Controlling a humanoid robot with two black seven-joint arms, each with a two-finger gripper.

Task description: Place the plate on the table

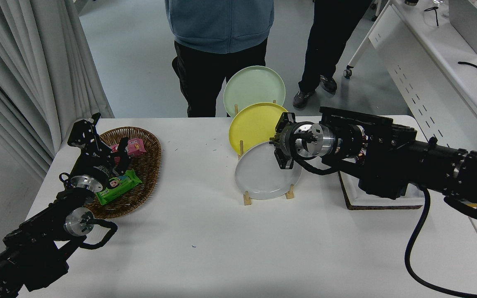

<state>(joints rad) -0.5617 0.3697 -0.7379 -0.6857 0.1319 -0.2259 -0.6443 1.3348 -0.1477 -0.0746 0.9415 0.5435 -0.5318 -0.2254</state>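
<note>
The light grey plate (pixel 263 176) stands on edge in the front slot of a wooden rack (pixel 246 198) on the white table (pixel 222 248). A yellow plate (pixel 253 124) and a pale green plate (pixel 253 85) stand behind it in the same rack. My right gripper (pixel 281 142) is at the grey plate's upper right rim. Its jaws have closed together on the rim. My left gripper (pixel 105 140) is parked open over a wicker basket at the left.
The wicker basket (pixel 149 165) holds snack packets, one green (pixel 118 184) and one pink (pixel 135 147). A cork-edged board (pixel 358 203) lies under my right arm. Two people stand at the table's far side (pixel 220 49). A white perforated desk with a laptop (pixel 476 25) is at the right.
</note>
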